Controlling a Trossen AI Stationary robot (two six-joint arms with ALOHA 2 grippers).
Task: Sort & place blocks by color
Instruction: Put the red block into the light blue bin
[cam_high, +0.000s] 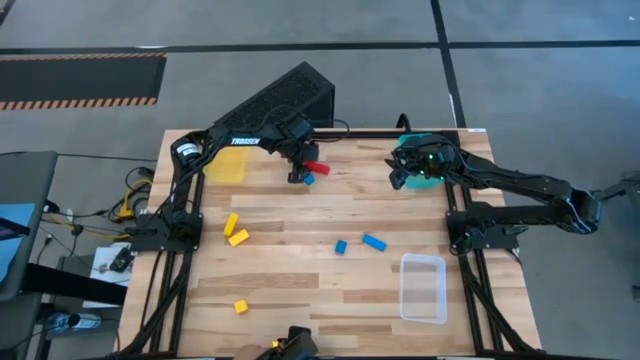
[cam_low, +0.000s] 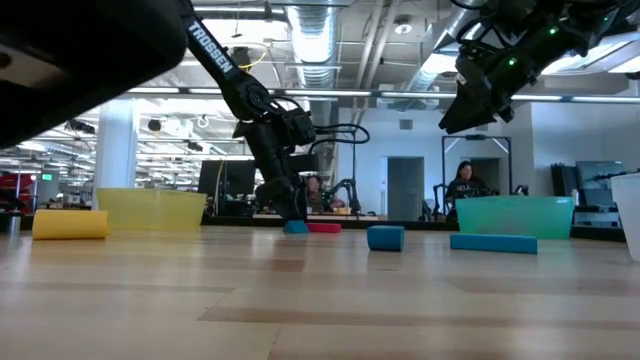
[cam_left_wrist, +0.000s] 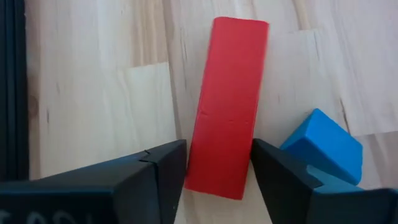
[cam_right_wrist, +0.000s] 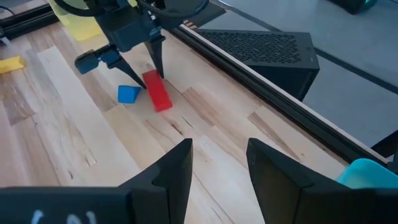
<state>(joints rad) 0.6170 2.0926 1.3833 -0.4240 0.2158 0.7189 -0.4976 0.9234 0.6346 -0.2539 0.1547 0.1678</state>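
Here, left gripper (cam_left_wrist: 217, 171) jaws spread astride smooth red plastic bar (cam_left_wrist: 227, 106); right gripper (cam_right_wrist: 217, 165) jaws apart, empty.

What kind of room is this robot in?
Probably a robotics lab or a big open workshop. Two arms are fixed to a wooden table, the ceiling shows bare pipes and strip lights, and a person sits at a screen far behind.

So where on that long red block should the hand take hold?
Across its narrow width near one end, coming from above. The red block lies flat, long sides exposed; the left hand already straddles that end. The blue cube crowds one side.
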